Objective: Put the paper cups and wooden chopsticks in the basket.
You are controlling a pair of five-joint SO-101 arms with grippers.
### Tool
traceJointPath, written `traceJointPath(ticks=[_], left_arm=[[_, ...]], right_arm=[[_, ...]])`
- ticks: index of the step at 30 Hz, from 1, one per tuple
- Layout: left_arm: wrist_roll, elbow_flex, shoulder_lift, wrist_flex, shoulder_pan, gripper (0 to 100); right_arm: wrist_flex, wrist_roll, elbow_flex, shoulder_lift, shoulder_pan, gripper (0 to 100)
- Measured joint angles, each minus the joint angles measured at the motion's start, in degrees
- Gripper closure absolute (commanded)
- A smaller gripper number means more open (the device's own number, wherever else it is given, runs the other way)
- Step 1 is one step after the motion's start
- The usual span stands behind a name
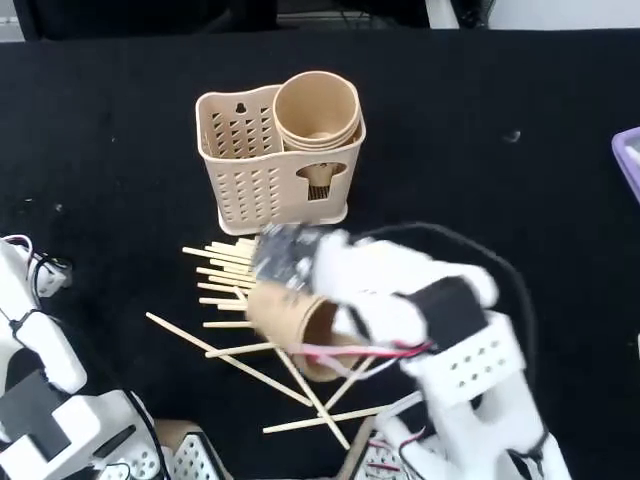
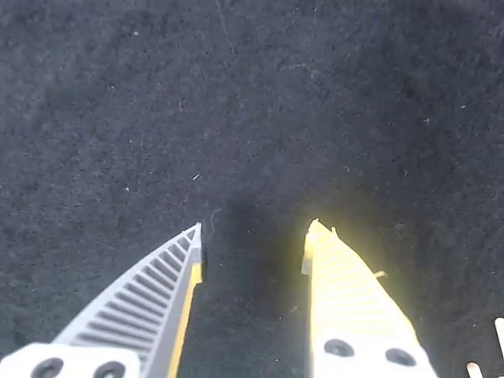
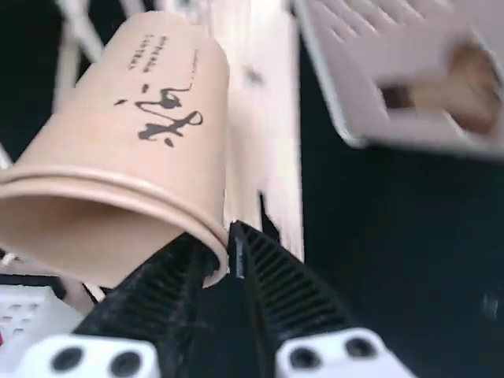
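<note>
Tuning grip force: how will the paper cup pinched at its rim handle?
Probably light: the right gripper holds the paper cup by its rim alone. The thin wall may dent if squeezed. On its side, it could roll.

We see a black-clothed table [image 1: 480,120] with a beige basket [image 1: 245,185] standing upright on it. Just in front of the basket, wooden chopsticks [image 1: 222,272] lie scattered; a purple object [image 1: 628,160] sits well to its right.
</note>
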Motion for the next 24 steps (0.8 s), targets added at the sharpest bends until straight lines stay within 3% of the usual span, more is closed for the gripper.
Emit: traceJointPath(ticks=[7, 13, 24], left_arm=[[0.1, 0.0, 0.0, 0.5, 0.7, 79], [0.0, 0.0, 0.0, 0.5, 3.5, 79], [0.0, 0.0, 0.0, 0.5, 3.8, 79]], right_arm=[[0.4, -9.4, -7.6, 0.0, 17.7, 98.8], [6.6, -18.6, -25.9, 3.0, 19.3, 98.8], [7.3, -29.1, -57.5, 25.2, 18.5, 98.8]])
